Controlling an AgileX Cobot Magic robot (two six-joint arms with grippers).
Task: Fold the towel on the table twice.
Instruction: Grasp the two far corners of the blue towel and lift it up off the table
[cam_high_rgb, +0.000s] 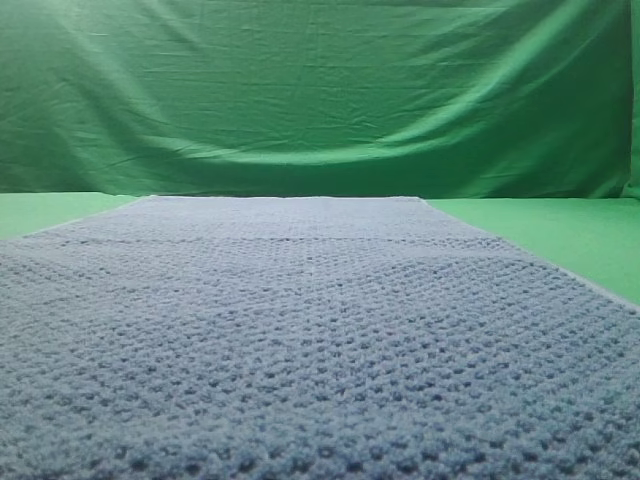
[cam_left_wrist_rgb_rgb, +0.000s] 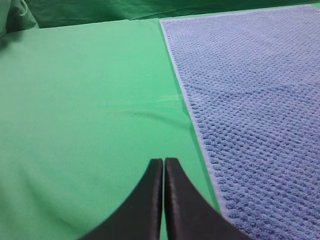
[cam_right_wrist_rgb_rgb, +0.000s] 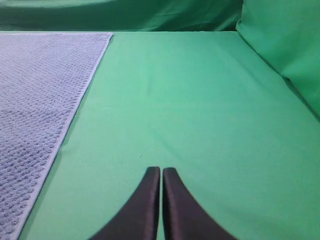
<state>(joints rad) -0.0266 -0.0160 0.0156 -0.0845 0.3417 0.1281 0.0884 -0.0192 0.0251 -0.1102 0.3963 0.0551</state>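
The blue-grey waffle-knit towel (cam_high_rgb: 310, 330) lies flat and unfolded on the green table (cam_high_rgb: 560, 235), filling most of the high view. It also shows in the left wrist view (cam_left_wrist_rgb_rgb: 255, 100) and in the right wrist view (cam_right_wrist_rgb_rgb: 40, 100). My left gripper (cam_left_wrist_rgb_rgb: 164, 162) is shut and empty above bare table, just left of the towel's left edge. My right gripper (cam_right_wrist_rgb_rgb: 161, 171) is shut and empty above bare table, well to the right of the towel's right edge. Neither gripper shows in the high view.
A wrinkled green cloth backdrop (cam_high_rgb: 320, 90) hangs behind the table. Draped green cloth (cam_right_wrist_rgb_rgb: 285, 45) rises at the right of the right wrist view, and more (cam_left_wrist_rgb_rgb: 15, 15) at the far left of the left wrist view.
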